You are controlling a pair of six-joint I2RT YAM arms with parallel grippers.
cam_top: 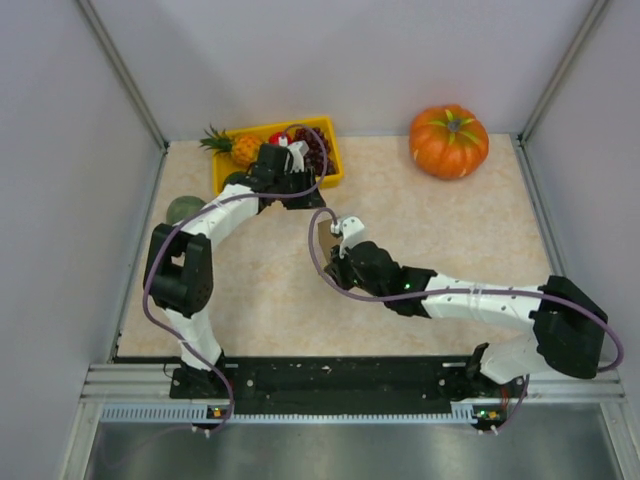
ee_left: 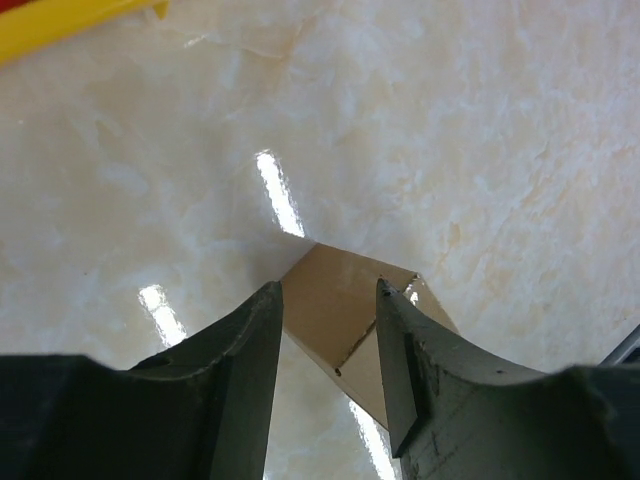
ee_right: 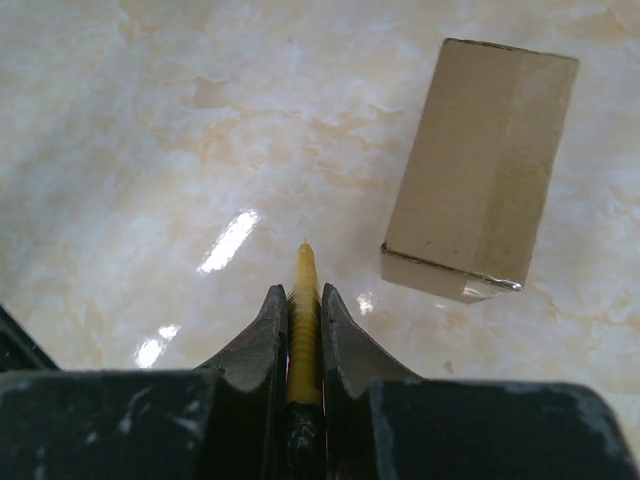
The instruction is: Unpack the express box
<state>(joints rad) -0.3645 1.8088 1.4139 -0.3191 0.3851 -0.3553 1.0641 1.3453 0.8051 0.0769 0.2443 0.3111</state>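
The express box (ee_right: 480,170) is a small brown cardboard box lying shut on the marble table, ahead and to the right of my right gripper. In the left wrist view a corner of the box (ee_left: 335,305) shows between and below my left fingers. My left gripper (ee_left: 325,285) is open and hovers over that corner. In the top view the grippers hide part of the box. My right gripper (ee_right: 305,290) is shut on a thin yellow ridged tool (ee_right: 304,300) with a pointed tip, held low over the table. The gripper also shows in the top view (cam_top: 340,258), mid-table.
A yellow tray (cam_top: 331,172) with a pineapple (cam_top: 240,148), dark grapes and a red fruit stands at the back left; its edge shows in the left wrist view (ee_left: 60,20). An orange pumpkin (cam_top: 449,140) sits back right. A green round fruit (cam_top: 183,208) lies at the left edge.
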